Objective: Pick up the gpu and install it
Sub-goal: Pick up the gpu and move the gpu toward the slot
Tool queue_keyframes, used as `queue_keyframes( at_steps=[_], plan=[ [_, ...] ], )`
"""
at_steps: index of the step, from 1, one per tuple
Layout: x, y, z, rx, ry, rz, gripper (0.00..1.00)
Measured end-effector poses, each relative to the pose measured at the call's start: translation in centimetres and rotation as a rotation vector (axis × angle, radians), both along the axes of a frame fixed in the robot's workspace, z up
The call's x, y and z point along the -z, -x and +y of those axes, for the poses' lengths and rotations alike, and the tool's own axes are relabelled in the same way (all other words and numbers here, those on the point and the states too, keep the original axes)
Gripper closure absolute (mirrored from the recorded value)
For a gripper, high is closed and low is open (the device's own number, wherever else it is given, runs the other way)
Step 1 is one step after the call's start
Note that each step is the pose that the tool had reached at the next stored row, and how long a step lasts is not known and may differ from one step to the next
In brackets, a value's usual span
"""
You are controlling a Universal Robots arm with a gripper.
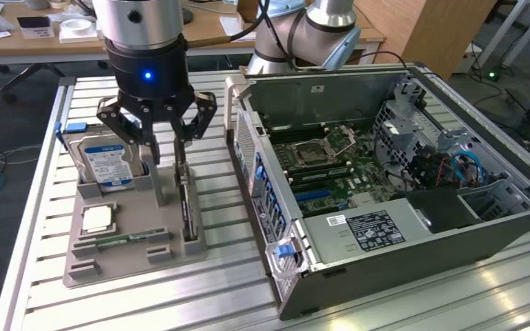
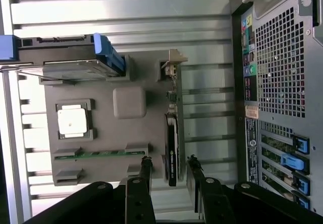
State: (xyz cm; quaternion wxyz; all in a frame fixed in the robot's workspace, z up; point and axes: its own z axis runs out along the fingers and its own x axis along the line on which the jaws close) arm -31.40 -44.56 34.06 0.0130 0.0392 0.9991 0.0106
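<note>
Exterior view: the arm's gripper (image 1: 165, 148) hangs over a grey tray (image 1: 136, 207) that lies on a slatted metal table (image 1: 228, 289), toward the exterior view's left. Its jaws are spread apart and hold nothing. The gpu (image 1: 187, 210) stands on its long edge in a slot along the side of the tray nearest the computer case (image 1: 413, 227), just below the fingertips. A hard drive (image 1: 104, 162) with a blue label stands upright at the tray's far end, a square processor chip (image 1: 97, 218) lies flat in a recess, and a narrow green memory stick (image 1: 122, 240) lies in a slot near the tray's front. The case sits on the exterior view's right with its side panel off, so its motherboard (image 1: 330, 165) is exposed.

Wrist view: the gripper (image 2: 169, 166) looks straight down on the tray (image 2: 101, 88). The gpu (image 2: 171, 143) shows as a thin dark strip seen edge-on, with its silver bracket at the end away from the gripper. One black finger stands on each side of the card's near end, with a gap on both sides, so the card is unclasped. The hard drive (image 2: 75, 65), the processor chip (image 2: 72, 121) and the memory stick (image 2: 101, 154) sit in their places on the tray. The case's perforated rear panel (image 2: 277, 82) stands beside the tray, across a strip of bare table (image 2: 126, 12).
</note>
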Motion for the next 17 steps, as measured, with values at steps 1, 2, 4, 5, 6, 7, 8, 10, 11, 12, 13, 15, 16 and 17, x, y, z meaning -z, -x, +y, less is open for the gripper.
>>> queue_keyframes(
  at_steps=[1, 2, 4, 5, 6, 7, 8, 10, 11, 12, 13, 15, 16, 17],
  plan=[
    [0.11, 0.00, 0.00, 0.000, 0.0000, 0.0001, 0.58],
    [0.23, 0.00, 0.00, 0.000, 0.0000, 0.0000, 0.58],
    [0.47, 0.00, 0.00, 0.000, 0.0001, 0.0000, 0.58],
    [0.56, 0.00, 0.00, 0.000, 0.0000, 0.0000, 0.58],
    [0.64, 0.00, 0.00, 0.000, 0.0001, 0.0001, 0.58],
    [0.73, 0.00, 0.00, 0.000, 0.0000, 0.0000, 0.58],
    [0.81, 0.00, 0.00, 0.000, 0.0000, 0.0000, 0.58],
    [0.90, 0.00, 0.00, 0.000, 0.0001, 0.0002, 0.58],
    [0.91, 0.00, 0.00, 0.000, 0.0002, 0.0002, 0.58],
    [0.92, 0.00, 0.00, 0.000, 0.0002, 0.0003, 0.58],
    [0.92, 0.00, 0.00, 0.000, 0.0001, 0.0002, 0.58],
    [0.94, 0.00, 0.00, 0.000, 0.0000, 0.0000, 0.58],
    [0.94, 0.00, 0.00, 0.000, -0.0001, 0.0000, 0.58],
    [0.93, 0.00, 0.00, 0.000, 0.0000, 0.0001, 0.58]
  ],
)
